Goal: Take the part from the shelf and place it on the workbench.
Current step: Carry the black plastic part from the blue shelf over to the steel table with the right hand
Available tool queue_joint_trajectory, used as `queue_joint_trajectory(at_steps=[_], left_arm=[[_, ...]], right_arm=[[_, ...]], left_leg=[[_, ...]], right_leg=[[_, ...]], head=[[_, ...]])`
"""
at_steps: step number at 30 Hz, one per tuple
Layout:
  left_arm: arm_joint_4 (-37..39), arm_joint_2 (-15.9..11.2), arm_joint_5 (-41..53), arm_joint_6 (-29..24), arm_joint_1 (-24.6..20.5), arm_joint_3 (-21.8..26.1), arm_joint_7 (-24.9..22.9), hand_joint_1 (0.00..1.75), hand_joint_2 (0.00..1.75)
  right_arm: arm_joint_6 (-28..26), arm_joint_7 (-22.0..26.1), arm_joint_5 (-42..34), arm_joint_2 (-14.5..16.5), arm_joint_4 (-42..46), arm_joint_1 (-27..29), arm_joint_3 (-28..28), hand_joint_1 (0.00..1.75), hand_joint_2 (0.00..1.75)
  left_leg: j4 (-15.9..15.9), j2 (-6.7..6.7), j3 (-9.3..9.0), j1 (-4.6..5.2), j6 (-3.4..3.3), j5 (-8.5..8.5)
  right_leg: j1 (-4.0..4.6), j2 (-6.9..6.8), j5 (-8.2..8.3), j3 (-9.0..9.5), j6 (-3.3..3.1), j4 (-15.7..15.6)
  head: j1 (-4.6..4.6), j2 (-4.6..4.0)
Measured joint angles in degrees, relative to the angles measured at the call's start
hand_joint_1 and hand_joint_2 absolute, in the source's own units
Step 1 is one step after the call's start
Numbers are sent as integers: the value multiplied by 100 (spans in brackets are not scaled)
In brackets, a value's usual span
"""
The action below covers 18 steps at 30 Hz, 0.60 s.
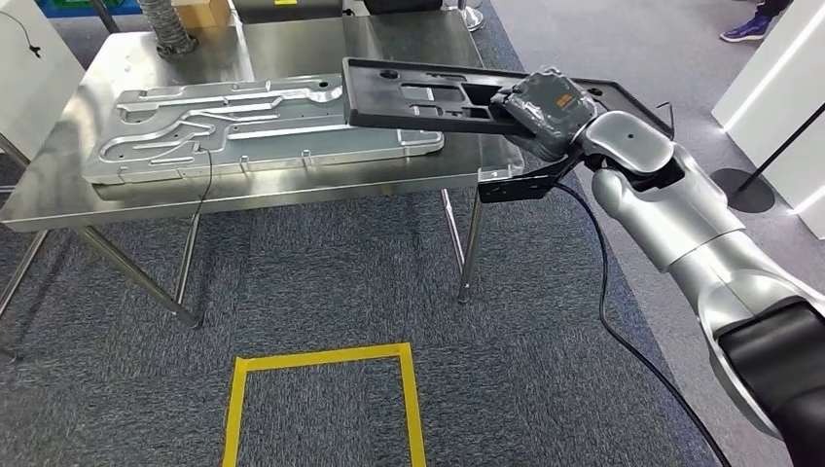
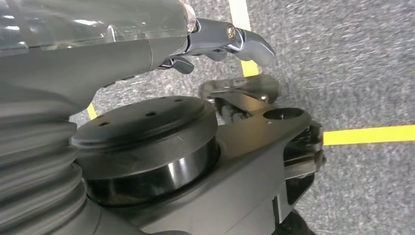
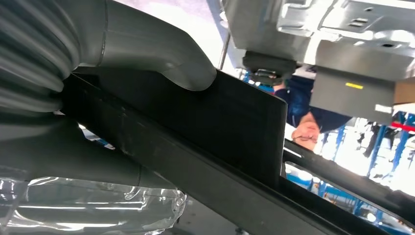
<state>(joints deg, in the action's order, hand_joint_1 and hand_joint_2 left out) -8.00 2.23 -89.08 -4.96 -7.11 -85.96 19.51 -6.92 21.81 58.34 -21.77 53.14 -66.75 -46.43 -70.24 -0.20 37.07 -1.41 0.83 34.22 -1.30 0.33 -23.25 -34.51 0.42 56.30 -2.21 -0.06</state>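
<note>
Right hand grips the part, a flat black frame, by its near long edge, right of the middle; the thumb presses flat on a black wall of it, fingers wrapped round and hidden. Grip right of the middle leaves the long free end to reach out toward 9 o'clock, over the bench.

Part hangs roughly level, above the bench's right end, overlapping the grey plate lying there; contact cannot be told. Judged: carry nearly done, lowering and release remain.

Left hand: hangs over carpet and yellow tape, holds nothing, fingers loosely curled.
</note>
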Motion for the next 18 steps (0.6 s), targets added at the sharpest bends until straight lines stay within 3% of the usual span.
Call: queue_joint_trajectory(at_steps=[2, 4, 7, 9, 10, 13, 14, 15, 16, 18], left_arm=[[0, 0, 1, 0, -2, 0, 2, 0, 175], [0, 2, 2, 0, -5, 0, 4, 0, 175], [0, 4, 4, -1, -19, 0, 8, 0, 175], [0, 3, 5, -3, -39, 0, 12, 0, 175], [0, 4, 5, -3, -53, 0, 15, 0, 175], [0, 12, 7, 0, -58, -1, 22, 0, 175], [0, 13, 8, 0, -45, -2, 23, 0, 175], [0, 13, 8, -1, -32, -2, 23, 0, 175], [0, 13, 8, -1, -23, -2, 23, 0, 175], [-2, 24, 8, -1, -15, -5, 24, 0, 175]], right_arm=[[-4, 3, -37, 90, -70, -30, -87, 148, 175], [-7, 26, -78, 152, -140, -85, -169, 148, 175], [-13, 73, -148, 221, -241, -181, -287, 148, 175], [-22, 96, -206, 264, -290, -233, -352, 148, 175], [-27, 107, -236, 285, -309, -255, -385, 148, 175], [-34, 141, -324, 330, -383, -273, -517, 148, 175], [-38, 147, -348, 347, -415, -269, -569, 148, 175], [-48, 151, -369, 372, -445, -265, -617, 148, 175], [-70, 149, -391, 405, -473, -264, -660, 148, 175], [-147, 131, -429, 484, -537, -261, -752, 148, 175]], left_leg=[[756, 9, -135, 4, -37, -626], [1197, 18, -218, 34, -90, -940], [1272, 6, -260, 64, -218, -957], [1297, -9, -332, 65, -286, -943], [1306, -15, -372, 68, -315, -925], [1307, -44, -506, 109, -384, -802], [1307, -61, -569, 129, -395, -748], [1307, -76, -644, 152, -402, -688], [1308, -86, -729, 178, -406, -621], [1308, -99, -883, 217, -399, -475]], right_leg=[[-1, -8, -104, 98, 51, 32], [3, -17, -164, 133, 122, 39], [-6, -19, -186, 152, 249, 48], [-24, -29, -242, 86, 291, 223], [-25, -32, -316, -67, 297, 492], [4, -32, -660, -799, 279, 1577], [15, -31, -723, -957, 262, 1704], [32, -31, -698, -1017, 231, 1620], [55, -30, -550, -989, 180, 1352], [139, -14, 69, -826, 32, 588]], head=[[1, -1], [1, -1], [1, 1], [2, 2], [1, 2], [2, 2], [2, 1], [2, 1], [2, 1], [2, 1]])
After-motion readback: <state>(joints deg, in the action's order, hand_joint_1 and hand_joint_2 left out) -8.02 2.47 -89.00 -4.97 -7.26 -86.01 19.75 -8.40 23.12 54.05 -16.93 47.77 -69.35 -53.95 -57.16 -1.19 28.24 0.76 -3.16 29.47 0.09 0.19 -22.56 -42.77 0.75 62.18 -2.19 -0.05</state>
